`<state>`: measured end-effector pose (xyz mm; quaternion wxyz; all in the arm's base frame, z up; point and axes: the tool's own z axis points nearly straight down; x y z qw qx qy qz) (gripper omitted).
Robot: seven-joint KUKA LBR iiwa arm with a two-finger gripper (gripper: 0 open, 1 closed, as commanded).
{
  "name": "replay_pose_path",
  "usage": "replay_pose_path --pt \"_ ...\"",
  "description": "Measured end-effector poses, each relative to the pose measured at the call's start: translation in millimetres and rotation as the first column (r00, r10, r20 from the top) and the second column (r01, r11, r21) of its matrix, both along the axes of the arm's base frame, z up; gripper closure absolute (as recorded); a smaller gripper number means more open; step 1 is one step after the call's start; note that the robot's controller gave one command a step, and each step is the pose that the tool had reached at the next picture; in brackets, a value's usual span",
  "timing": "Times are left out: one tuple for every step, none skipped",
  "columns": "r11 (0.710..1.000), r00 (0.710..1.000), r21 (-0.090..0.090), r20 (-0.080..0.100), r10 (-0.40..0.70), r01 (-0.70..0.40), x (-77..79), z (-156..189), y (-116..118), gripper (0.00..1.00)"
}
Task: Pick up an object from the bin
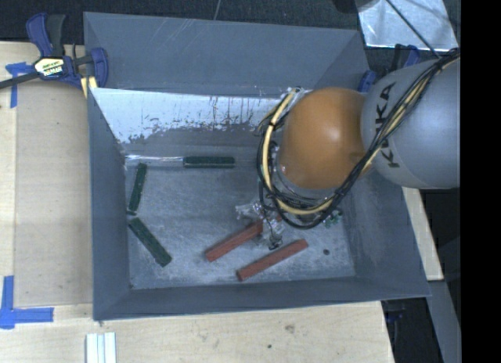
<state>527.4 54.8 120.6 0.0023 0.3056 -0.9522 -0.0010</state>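
Observation:
My gripper (264, 224) reaches down under the orange cover, low over the bin floor near its front middle. Its metal fingertips stand at the right end of a reddish-brown bar (232, 244) that lies slanted on the floor. A second reddish-brown bar (272, 259) lies just in front of it, nearly parallel. The view does not show whether the upper bar sits between the fingers or only beside them.
Three dark green bars lie further left: one (209, 162) along the back of the floor, one (137, 188) upright at the left wall, one (149, 242) slanted at the front left. The arm and its orange cover hide the bin's right middle.

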Motion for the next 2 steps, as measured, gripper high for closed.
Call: replay_pose_path --pt "0.999 0.999 0.002 0.018 -0.048 0.048 21.0 21 -4 1.0" --pt "0.999 0.999 -0.001 -0.003 -0.048 0.048 -1.3 50 9 1.0"
